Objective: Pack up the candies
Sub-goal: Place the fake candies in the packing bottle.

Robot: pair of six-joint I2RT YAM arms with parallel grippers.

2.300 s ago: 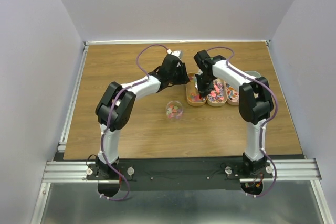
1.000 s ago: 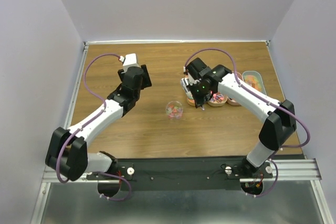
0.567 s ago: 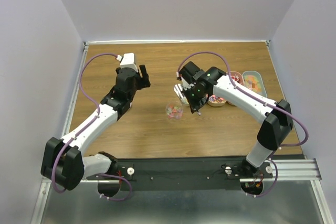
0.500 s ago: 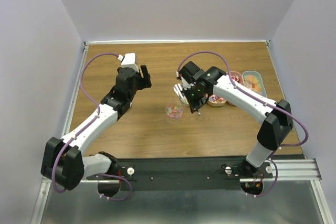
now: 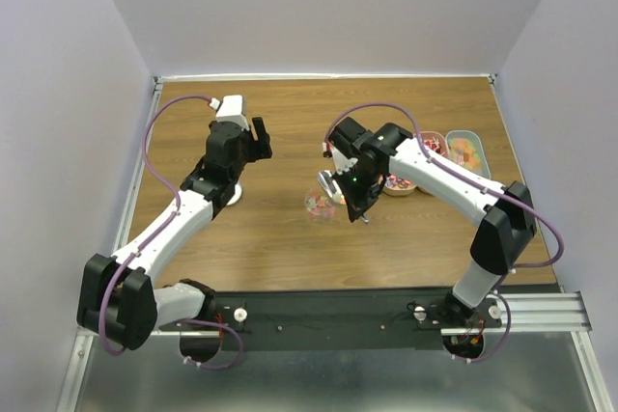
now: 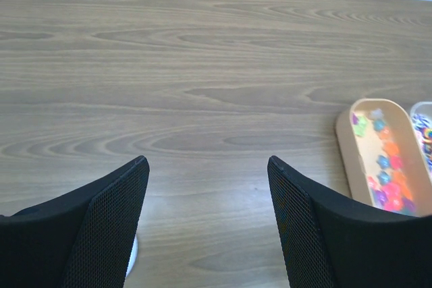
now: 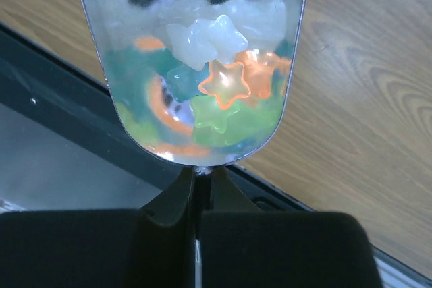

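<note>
Pinched shut on the shiny metal scoop [image 7: 125, 38], the right gripper [image 7: 200, 192] has swung tiny star-shaped candies [image 7: 226, 85] over, apparently, the small clear cup [image 5: 320, 205], ready to pour; the left gripper [image 6: 206, 180] hangs spread.

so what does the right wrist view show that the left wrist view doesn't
Only the right wrist view: a metal scoop holding star-shaped candies, its narrow end pinched in the shut right pincer.
Only the left wrist view: the open, empty left pincer and a tan tray with more of them off to the right.
Both: the wooden table.
</note>
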